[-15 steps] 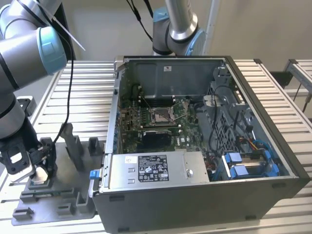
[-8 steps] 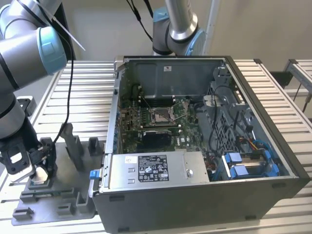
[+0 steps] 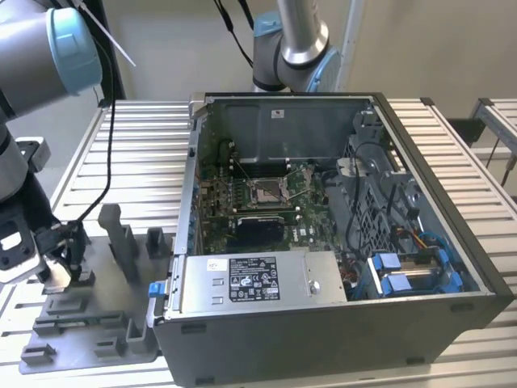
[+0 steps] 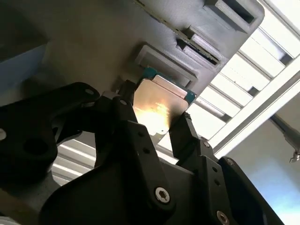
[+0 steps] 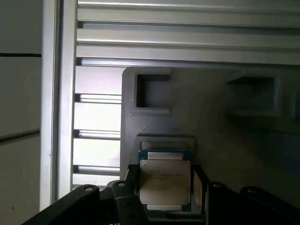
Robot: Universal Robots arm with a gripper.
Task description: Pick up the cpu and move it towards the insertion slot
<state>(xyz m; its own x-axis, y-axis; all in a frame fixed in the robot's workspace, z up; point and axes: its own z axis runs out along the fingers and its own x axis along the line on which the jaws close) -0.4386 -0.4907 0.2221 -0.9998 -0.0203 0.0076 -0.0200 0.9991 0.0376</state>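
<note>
1. Hand state: in both wrist views the hand [image 4: 154, 108] is closed on the cpu [image 5: 165, 180]. Its 2 black fingers [image 4: 125, 123] press against 2 opposite edges of the plate, and the silvery top face is exposed between them.
2. Location of the cpu: it is between the fingertips, directly over the grey tray [image 5: 211, 122] that rests on the ribbed surface [image 3: 137, 153]. An empty rectangular recess of the tray lies just beyond the fingertips. Whether the cpu is clear of the tray cannot be determined.
3. Location of the insertion slot [image 3: 265, 191]: it is well apart from the hand, inside the open computer case [image 3: 323, 331], toward the exterior view's right.
4. Progress: the grasp appears complete. The whole transfer from the tray to the slot remains.
</note>
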